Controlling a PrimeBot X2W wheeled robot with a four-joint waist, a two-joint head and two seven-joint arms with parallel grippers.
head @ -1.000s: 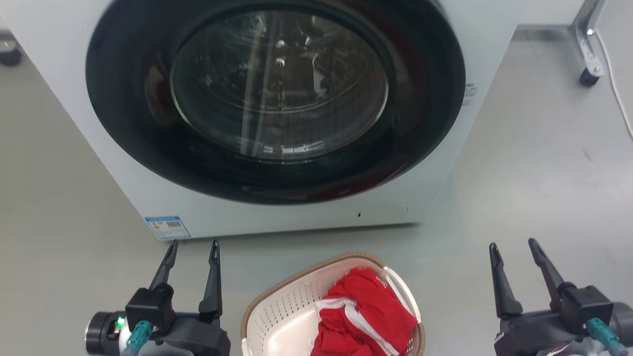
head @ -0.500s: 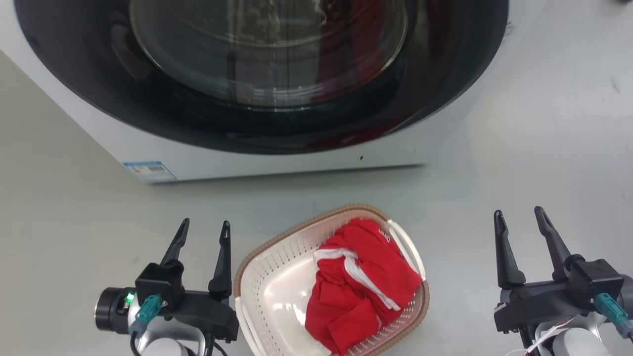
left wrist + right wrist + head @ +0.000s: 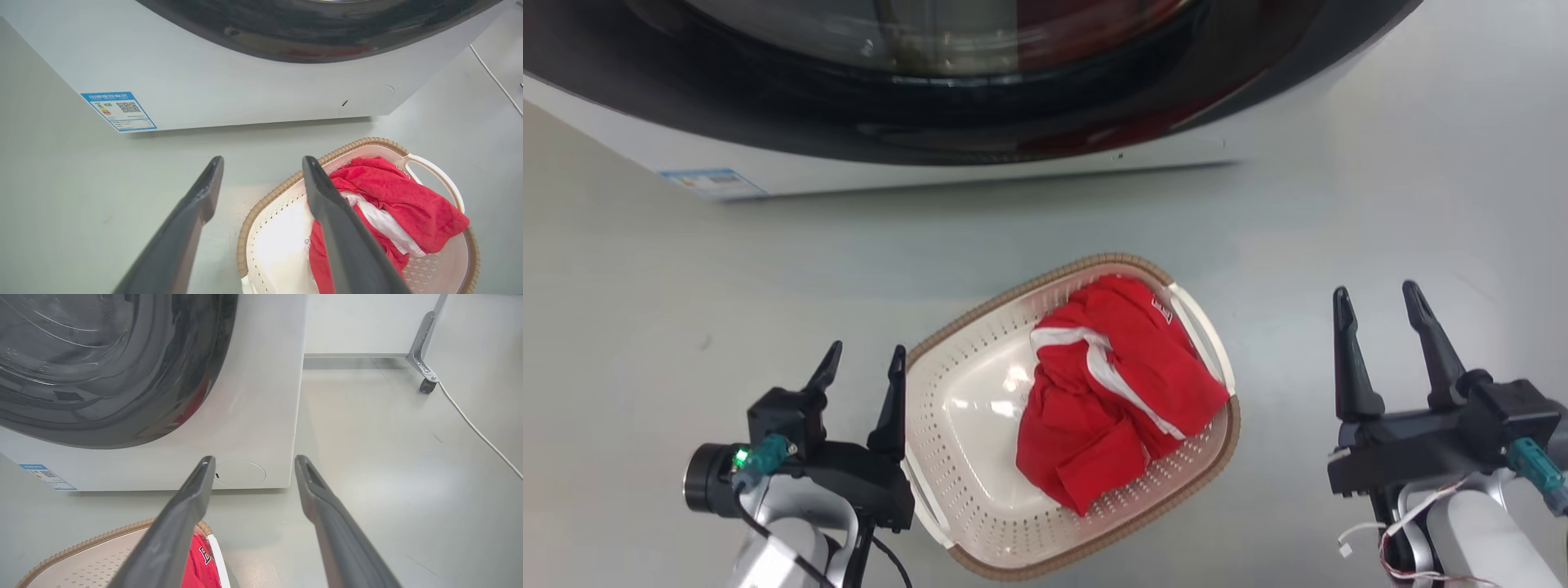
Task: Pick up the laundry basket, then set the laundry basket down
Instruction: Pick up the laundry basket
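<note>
Looks light and stiff, this laundry basket; best taken by its white loop handles. Spread wide, empty: left gripper, right gripper.

The laundry basket is glinting as smooth cream plastic; its brown rim is showing a woven-look texture. The red garment is lying as soft, matt cloth. The washing machine door is gleaming glossy and dark; the cabinet is looking satin white, possibly painted metal. Its label is reading as printed paper. The floor is reflecting faintly, smooth and grey.
</note>
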